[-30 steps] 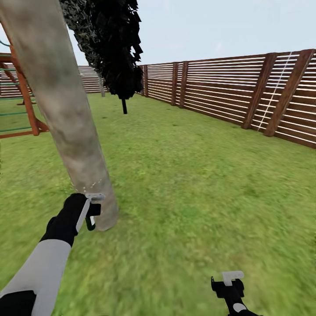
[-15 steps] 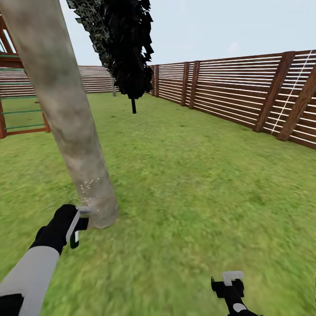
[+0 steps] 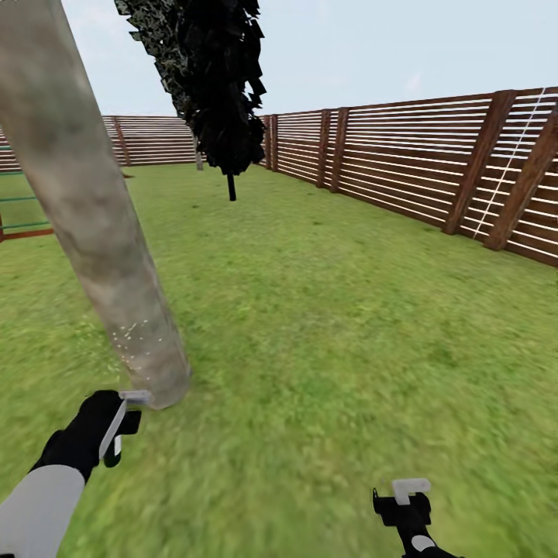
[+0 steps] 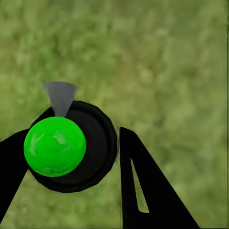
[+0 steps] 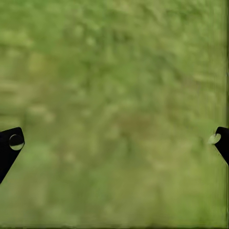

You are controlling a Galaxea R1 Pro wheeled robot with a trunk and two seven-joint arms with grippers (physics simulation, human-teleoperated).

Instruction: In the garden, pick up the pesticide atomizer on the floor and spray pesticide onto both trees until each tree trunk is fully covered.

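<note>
My left gripper (image 3: 116,422), clamped on the green-capped black atomizer (image 4: 70,145), aims at the upright mottled grey-brown trunk (image 3: 116,294) just beyond.

Tree trunk (image 3: 93,232) cut off by top edge, crown hidden. Left gripper (image 3: 124,422) partly hidden behind atomizer (image 4: 67,145); finger (image 4: 148,191) cut by frame edge. Right gripper (image 3: 403,504) cropped at near edge. Lawn (image 5: 114,95) blurred. Play frame (image 3: 19,209) clipped at left.

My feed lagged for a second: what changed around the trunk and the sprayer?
The left hand, gripping the sprayer, sank lower in view, toward the foot of the trunk. The view swung, hiding most of the play frame. White spray specks stay low on the trunk. The right hand stayed open over the grass.
</note>
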